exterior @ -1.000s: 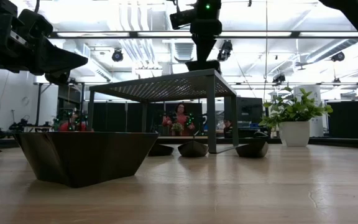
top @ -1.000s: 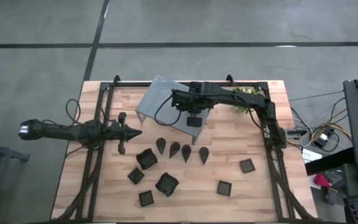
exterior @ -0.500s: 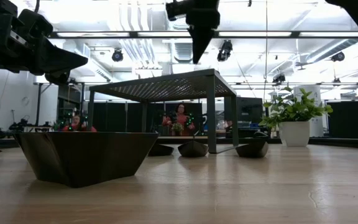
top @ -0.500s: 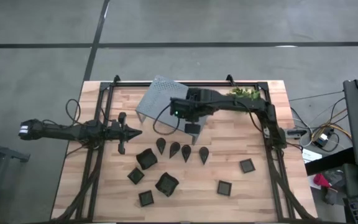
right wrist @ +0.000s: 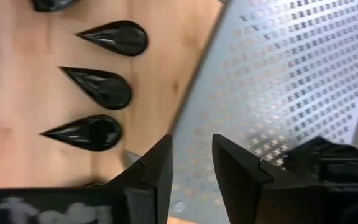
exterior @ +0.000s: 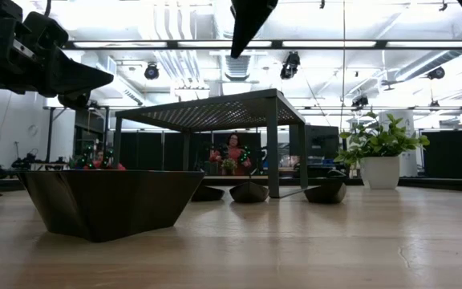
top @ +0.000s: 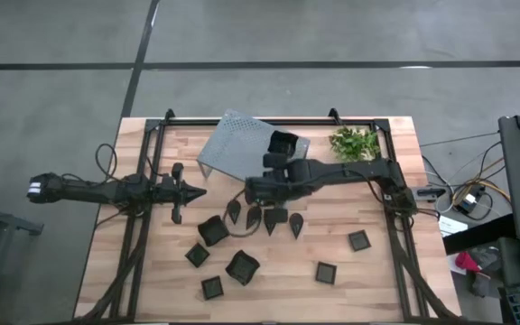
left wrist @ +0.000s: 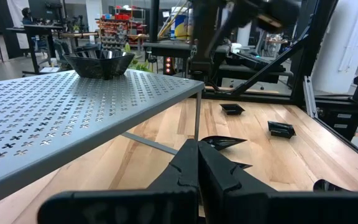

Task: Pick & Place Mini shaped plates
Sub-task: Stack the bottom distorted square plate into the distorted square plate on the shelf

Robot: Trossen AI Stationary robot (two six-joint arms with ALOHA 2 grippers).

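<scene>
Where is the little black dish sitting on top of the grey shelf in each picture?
High view: square black dish on the grey perforated metal shelf's right corner.
Low view: not visible; only the shelf's edge and underside show.
Left wrist view: far on the shelf top.
Right wrist view: beside the gripper, partly hidden.
Shared landmark: the shelf.

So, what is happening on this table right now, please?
Small black plates are being moved onto the grey perforated shelf. One square plate already sits on top of it, near its edge. The right pincer is open and empty, above the table beside the shelf, close to the row of teardrop plates. More square plates wait on the wood nearer the front. The left pincer is shut and waits at the left side, holding nothing.
</scene>
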